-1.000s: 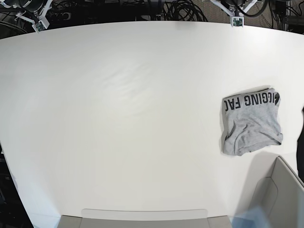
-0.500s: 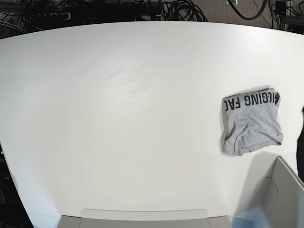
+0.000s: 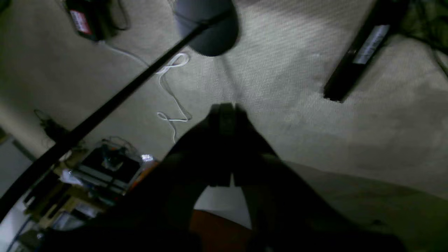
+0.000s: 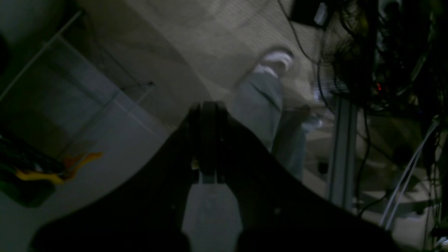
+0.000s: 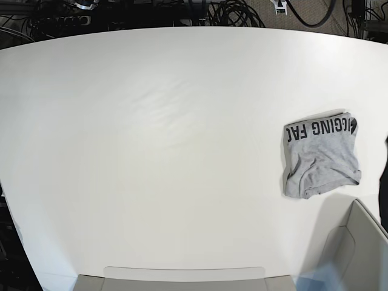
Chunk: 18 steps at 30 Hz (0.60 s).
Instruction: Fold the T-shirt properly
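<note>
The grey T-shirt [image 5: 320, 157] lies folded into a small rectangle at the right side of the white table [image 5: 157, 151], its black lettering along the far edge. Neither gripper is near it. In the left wrist view my left gripper [image 3: 227, 109] is shut and empty, dark against the carpeted floor. The right wrist view shows my right gripper [image 4: 206, 106] likewise shut with nothing between its fingers, off the table. Only bits of both arms show at the top edge of the base view.
A grey bin [image 5: 364, 242] stands at the table's near right corner and a flat grey tray [image 5: 182, 277] at the near edge. Cables [image 5: 236, 12] pile up behind the table. A person's leg and white shoe [image 4: 269, 80] show in the right wrist view.
The two arm tips seen at the table's far edge a second ago have pulled back to the top edge of the base view. The T-shirt has not moved.
</note>
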{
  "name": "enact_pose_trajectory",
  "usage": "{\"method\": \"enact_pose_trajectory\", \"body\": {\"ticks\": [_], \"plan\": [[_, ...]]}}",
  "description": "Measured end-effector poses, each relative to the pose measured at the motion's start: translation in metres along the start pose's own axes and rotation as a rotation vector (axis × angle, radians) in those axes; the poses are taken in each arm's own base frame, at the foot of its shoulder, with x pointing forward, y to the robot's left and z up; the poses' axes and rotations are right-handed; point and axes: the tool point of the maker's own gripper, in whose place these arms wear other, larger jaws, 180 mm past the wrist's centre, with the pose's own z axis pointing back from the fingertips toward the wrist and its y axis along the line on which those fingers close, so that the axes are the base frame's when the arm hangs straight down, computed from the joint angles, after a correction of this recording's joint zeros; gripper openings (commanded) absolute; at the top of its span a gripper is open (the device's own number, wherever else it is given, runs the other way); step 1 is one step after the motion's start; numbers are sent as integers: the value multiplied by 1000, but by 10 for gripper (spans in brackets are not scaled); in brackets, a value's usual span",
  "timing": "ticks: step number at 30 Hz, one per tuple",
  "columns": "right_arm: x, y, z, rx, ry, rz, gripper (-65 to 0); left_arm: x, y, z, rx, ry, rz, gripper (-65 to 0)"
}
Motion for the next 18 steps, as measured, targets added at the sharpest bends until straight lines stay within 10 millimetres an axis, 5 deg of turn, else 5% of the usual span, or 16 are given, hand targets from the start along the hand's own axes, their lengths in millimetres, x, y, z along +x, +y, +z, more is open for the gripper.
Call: {"method": "enact_pose_trajectory", "body": {"ticks": [10, 18], "plan": [[52, 21, -19, 65, -154, -15, -650, 64, -9, -3, -2, -172, 2, -650], [60, 21, -20, 69, -174, -22, -650, 72, -32, 3, -37, -190, 7, -650]]}}
